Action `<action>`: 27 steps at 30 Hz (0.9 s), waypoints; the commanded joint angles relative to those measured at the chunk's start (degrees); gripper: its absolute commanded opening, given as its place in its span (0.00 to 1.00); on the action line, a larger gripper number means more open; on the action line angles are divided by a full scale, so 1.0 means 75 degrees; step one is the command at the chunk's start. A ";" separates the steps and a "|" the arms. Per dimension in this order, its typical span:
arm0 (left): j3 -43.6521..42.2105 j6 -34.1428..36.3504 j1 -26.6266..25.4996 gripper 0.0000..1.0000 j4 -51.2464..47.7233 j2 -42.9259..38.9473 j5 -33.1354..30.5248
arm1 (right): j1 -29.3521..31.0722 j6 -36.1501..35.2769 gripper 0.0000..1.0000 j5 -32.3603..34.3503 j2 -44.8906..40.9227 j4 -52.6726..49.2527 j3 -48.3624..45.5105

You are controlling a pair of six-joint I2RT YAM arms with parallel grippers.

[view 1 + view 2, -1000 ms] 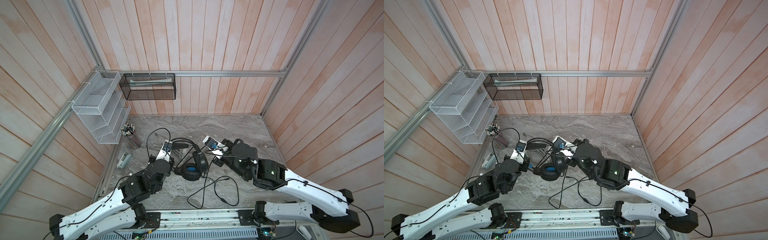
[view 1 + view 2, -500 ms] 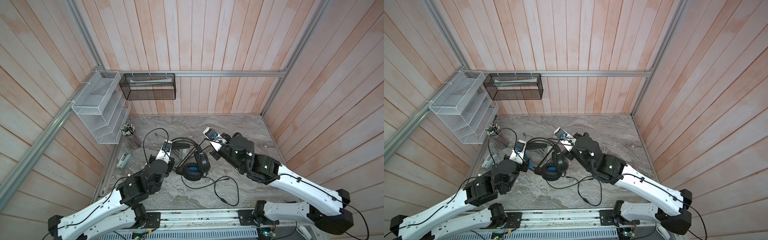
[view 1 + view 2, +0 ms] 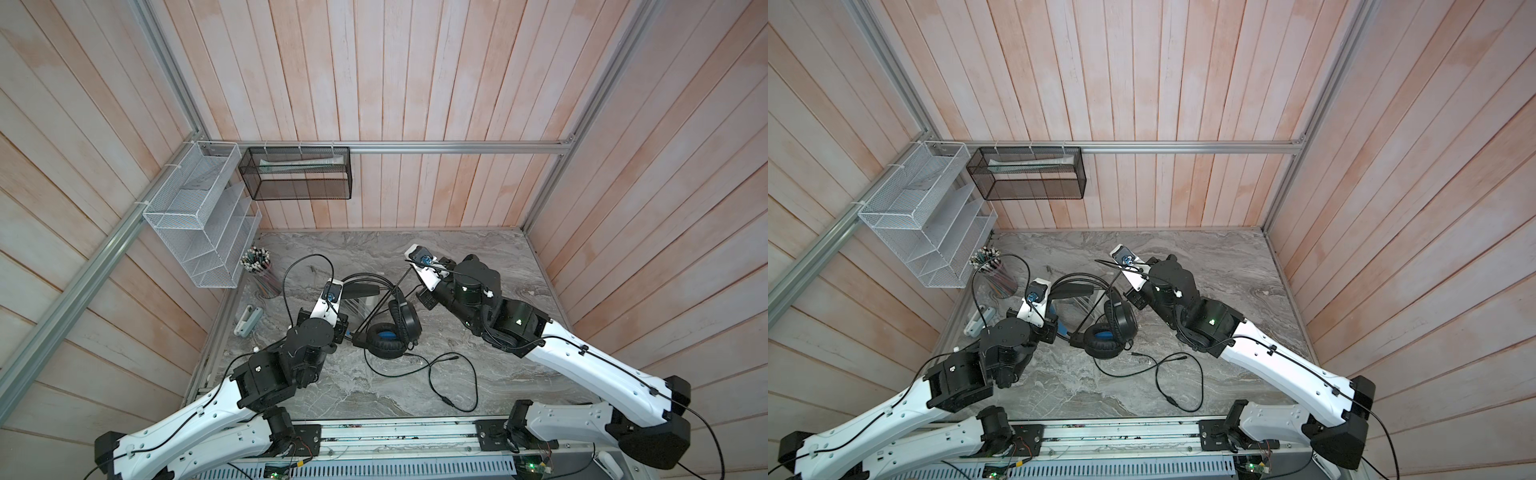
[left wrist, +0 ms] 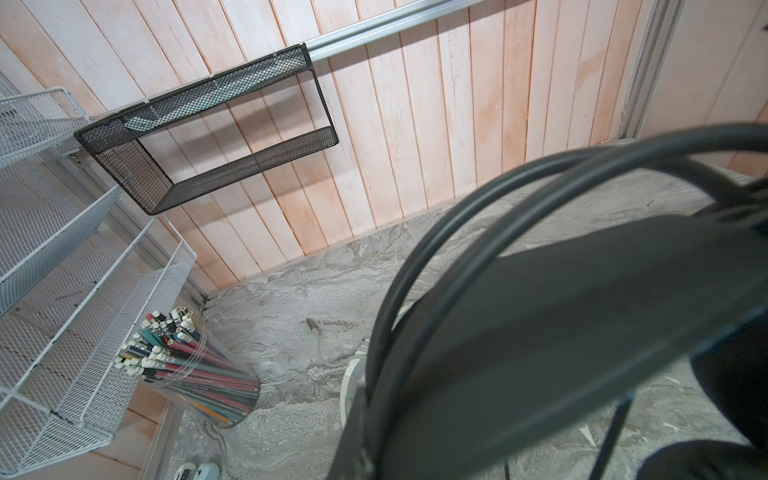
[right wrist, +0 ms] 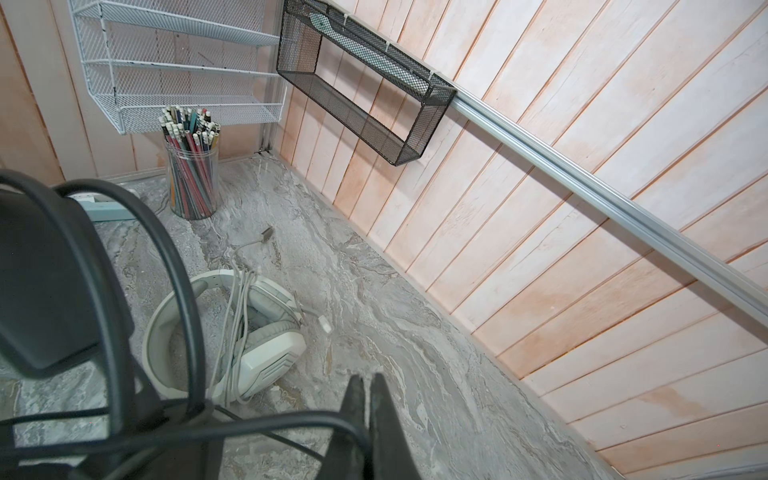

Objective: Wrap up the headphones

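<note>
The black headphones (image 3: 388,338) (image 3: 1104,337) hang tilted over the marble table, one blue-lined ear cup facing up. My left gripper (image 3: 349,331) (image 3: 1064,328) is shut on the black headphones at the end of the headband (image 4: 540,332). My right gripper (image 5: 368,401) (image 3: 424,298) is shut on their black cable (image 5: 232,428), which runs taut to the headset. The cable's slack (image 3: 432,368) and its plug lie on the table in front. The white headphones (image 5: 257,353) lie flat under the black headband, their grey-white cable draped across them.
A clear cup of pencils (image 3: 259,272) (image 5: 192,183) stands at the back left below a white mesh rack (image 3: 199,224). A black mesh basket (image 3: 299,174) hangs on the back wall. A small white device (image 3: 248,320) lies by the left edge.
My right gripper has drawn back towards the rear wall with the black cable, pulling it taut and shortening the slack loops on the table. The left gripper has held still.
</note>
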 commanded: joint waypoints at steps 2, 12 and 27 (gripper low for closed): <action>0.0441 -0.0236 -0.0005 0.00 -0.0811 -0.0373 0.0653 | -0.0456 0.0418 0.00 0.0594 -0.0009 0.1149 -0.0091; 0.1276 -0.1360 -0.0015 0.00 -0.0529 -0.0652 0.1872 | -0.0633 0.0755 0.15 -0.0375 -0.0338 0.1559 -0.0590; 0.2175 -0.2412 -0.0006 0.00 -0.0484 -0.0636 0.2293 | -0.0680 0.1370 0.27 -0.2142 -0.0759 0.2692 -0.1750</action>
